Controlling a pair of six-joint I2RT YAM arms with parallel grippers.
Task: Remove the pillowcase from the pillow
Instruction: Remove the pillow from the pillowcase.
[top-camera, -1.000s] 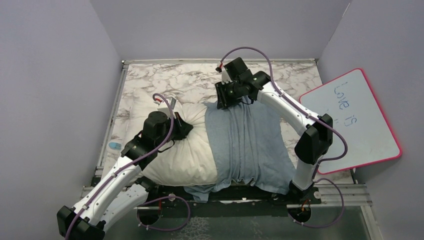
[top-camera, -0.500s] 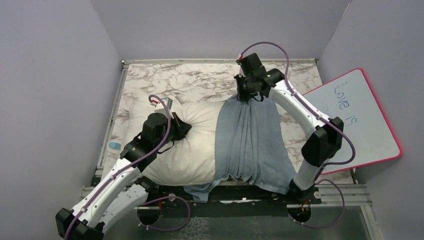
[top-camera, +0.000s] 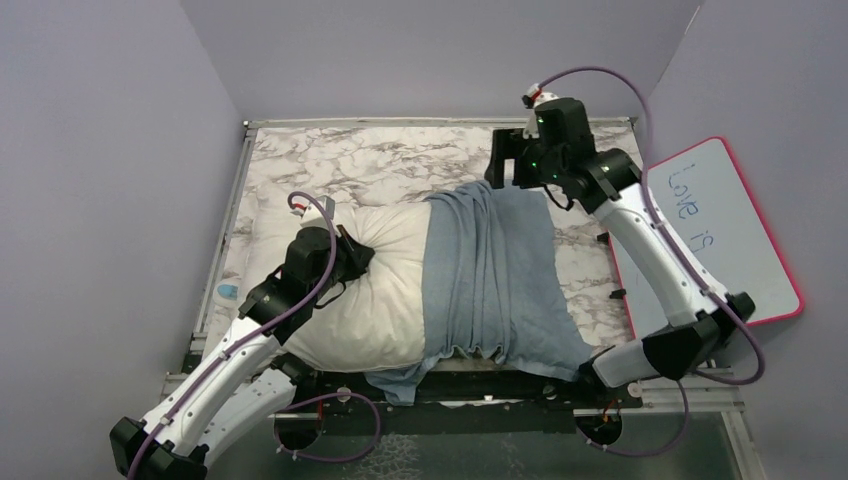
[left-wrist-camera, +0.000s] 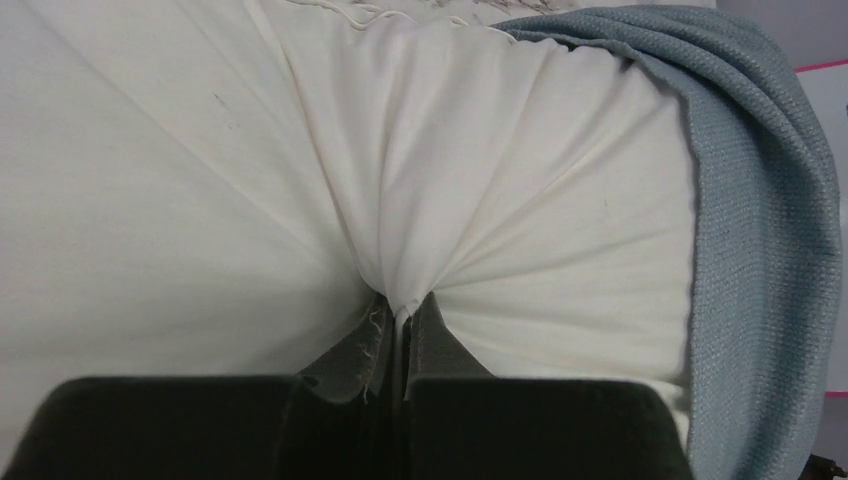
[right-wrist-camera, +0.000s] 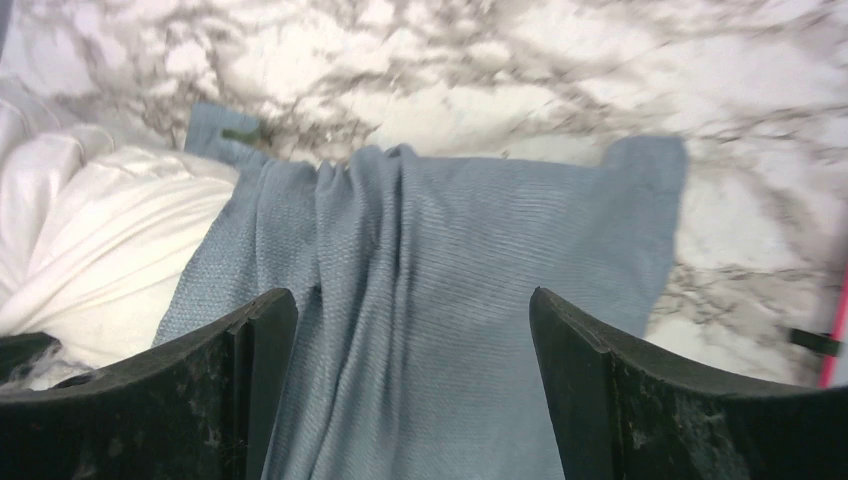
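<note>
Top external view, left to right. Toward the left edge of the table (top-camera: 340, 160): left gripper (top-camera: 362, 252) pressed together on a pinch of the pillow (top-camera: 350, 320), with folds of white cloth running into the closed fingertips, shown also close up from the left wrist. Left half of the pillow bare; right half inside the pillowcase (top-camera: 500, 290), grey-blue face upward. Pillowcase lying across the middle of the table, from the near edge, with some cloth hanging over, to the far side, with the slack end resting flat on the marble. Above that far end, toward the far right corner: right gripper (top-camera: 505, 165) with jaws wide apart, gripping nothing, apparently clear of the cloth. From the right wrist, the gathered far edge of the pillowcase directly below and between the two fingers. Farther right, beyond the right edge: whiteboard (top-camera: 730, 230) with pink rim, leaning. Judged for handling: pillowcase light and limp, likely to bunch and stretch rather than slide in one piece, with some drag of cloth on cloth. Pillow plump, springy, light but bulky, so well anchored by the present pinch. Best hold probably on the empty far end or its right corner, with both layers in the pinch and no white cloth included, then a pull away from the left gripper.
</note>
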